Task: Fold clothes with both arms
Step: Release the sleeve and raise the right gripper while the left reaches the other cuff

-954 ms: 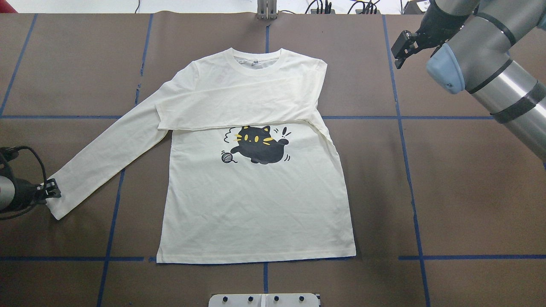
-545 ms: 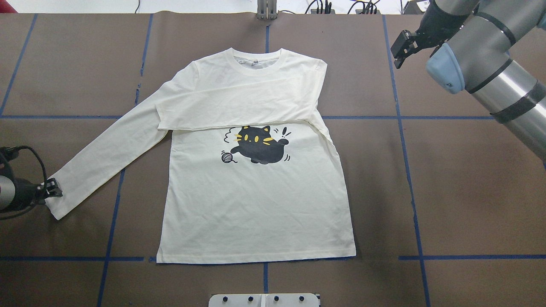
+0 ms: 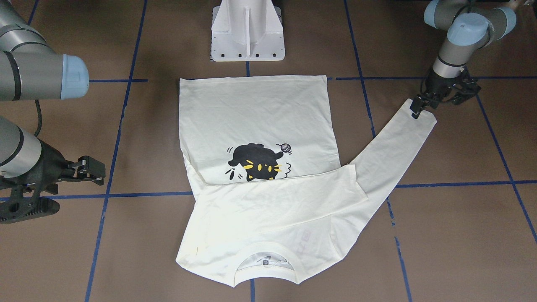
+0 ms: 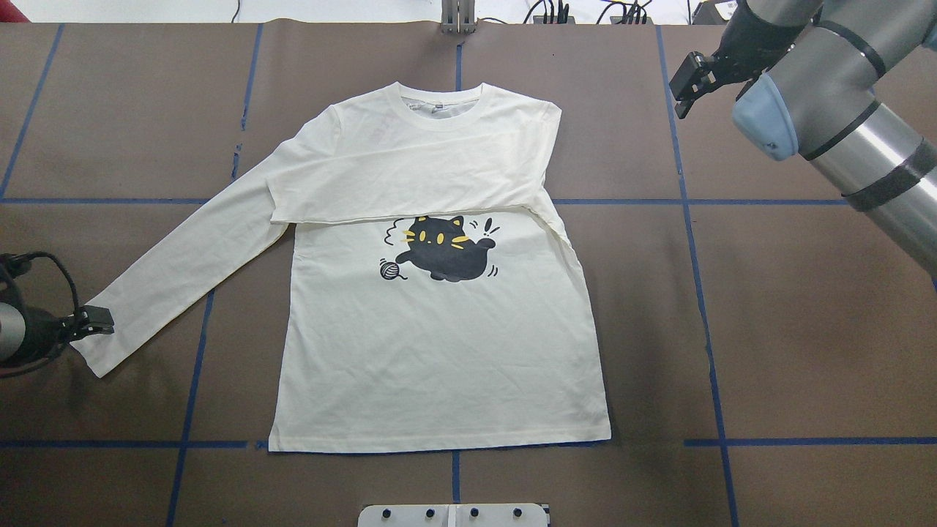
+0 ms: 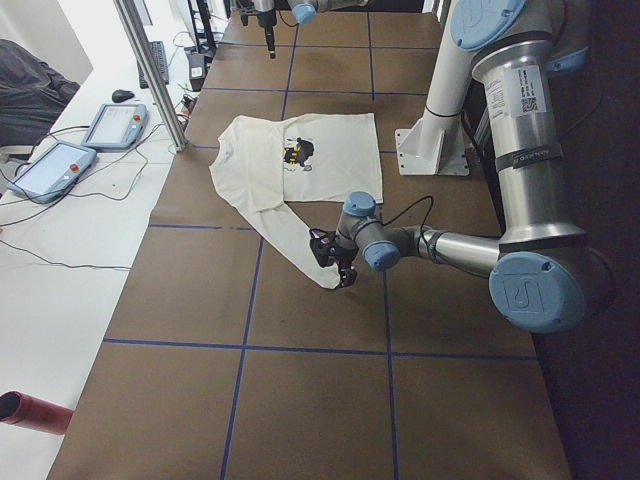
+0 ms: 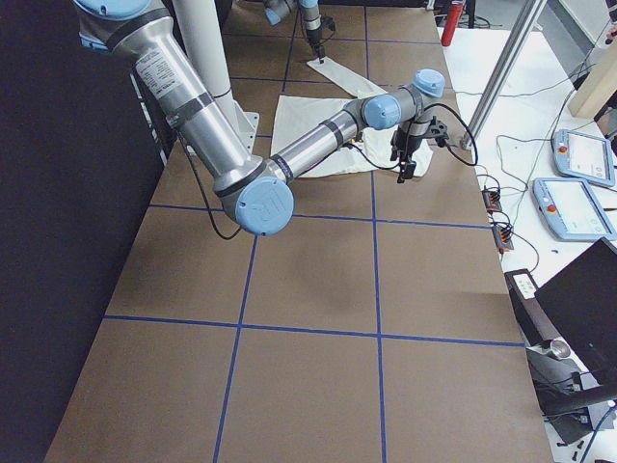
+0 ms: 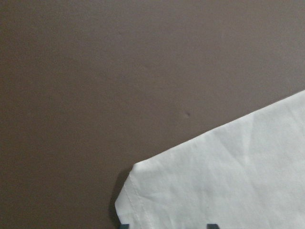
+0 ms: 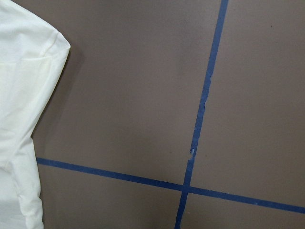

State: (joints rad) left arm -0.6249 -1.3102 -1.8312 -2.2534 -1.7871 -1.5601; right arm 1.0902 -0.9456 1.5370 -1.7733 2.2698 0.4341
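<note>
L fingers [image 4: 94,320] part-open astride sleeve cuff [image 4: 102,355]: press to desk [image 4: 132,132], close fully on both layers before lifting. R fingers [image 4: 688,77] open, empty, clear of T-shirt [image 4: 439,351].

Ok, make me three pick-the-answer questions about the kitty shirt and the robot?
1. Where is the left gripper?
A) at the stretched-out sleeve's cuff
B) on the collar
C) on the hem

2. What colour is the cat?
A) red
B) black with yellow marks
C) blue

3. How is the other sleeve?
A) rolled up
B) dangling
C) folded across the chest

Answers: 1 A, its jaws sit at the cuff's edge; 2 B, the print shows it; 3 C, it lies flat across the shirt.
</note>
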